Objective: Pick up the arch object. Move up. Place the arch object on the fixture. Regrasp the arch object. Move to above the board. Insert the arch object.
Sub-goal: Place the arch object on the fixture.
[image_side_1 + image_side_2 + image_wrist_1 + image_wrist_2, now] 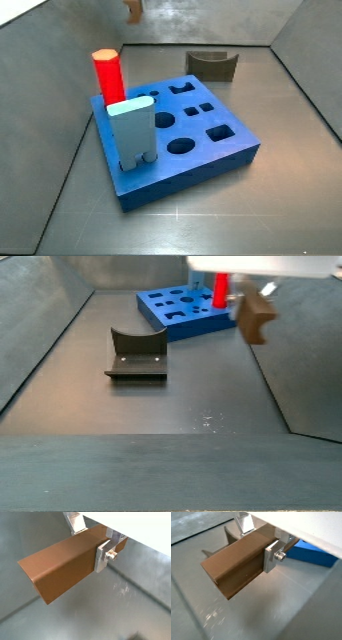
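Note:
My gripper (90, 542) is shut on the arch object (60, 567), a long brown wooden bar that sticks out sideways from between the silver fingers (101, 556) in both wrist views. In a side view the arch object (254, 318) hangs high in the air under the gripper (254, 298), right of the fixture (136, 356) and in front of the board (181, 311). Only the arch object's lower end (132, 8) shows at the upper edge of a side view, far behind the board (201, 150) and left of the fixture (210, 65).
A red cylinder (107, 75) and a pale blue upright block (131, 130) stand in the board's holes on its left side. Grey walls close in the floor on all sides. A corner of the board (314, 554) shows below the gripper.

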Controlling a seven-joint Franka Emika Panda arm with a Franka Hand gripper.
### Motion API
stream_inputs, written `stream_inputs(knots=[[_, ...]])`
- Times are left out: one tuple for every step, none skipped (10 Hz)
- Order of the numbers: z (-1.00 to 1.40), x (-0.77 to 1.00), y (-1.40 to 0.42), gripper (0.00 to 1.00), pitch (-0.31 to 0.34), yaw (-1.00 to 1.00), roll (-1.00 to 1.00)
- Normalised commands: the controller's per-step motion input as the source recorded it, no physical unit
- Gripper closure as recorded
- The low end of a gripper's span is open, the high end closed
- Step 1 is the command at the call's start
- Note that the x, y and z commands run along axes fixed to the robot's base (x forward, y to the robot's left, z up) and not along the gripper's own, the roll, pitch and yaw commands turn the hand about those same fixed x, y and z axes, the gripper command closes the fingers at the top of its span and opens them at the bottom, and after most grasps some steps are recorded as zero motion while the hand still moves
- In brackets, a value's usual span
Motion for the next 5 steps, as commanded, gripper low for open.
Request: stream_inputs(knots=[[-0.33, 1.0, -0.56, 1.0, -0.017, 0.06, -0.07], [-0.31, 1.0, -0.5, 1.0, -0.005, 0.04, -0.06], [-0.28, 1.0, -0.45, 1.0, -0.008, 0.04, -0.05], [-0.24, 1.0, -0.37, 1.0, -0.004, 0.04, -0.03], [-0.21, 1.0, -0.31, 1.0, -0.004, 0.04, -0.01]])
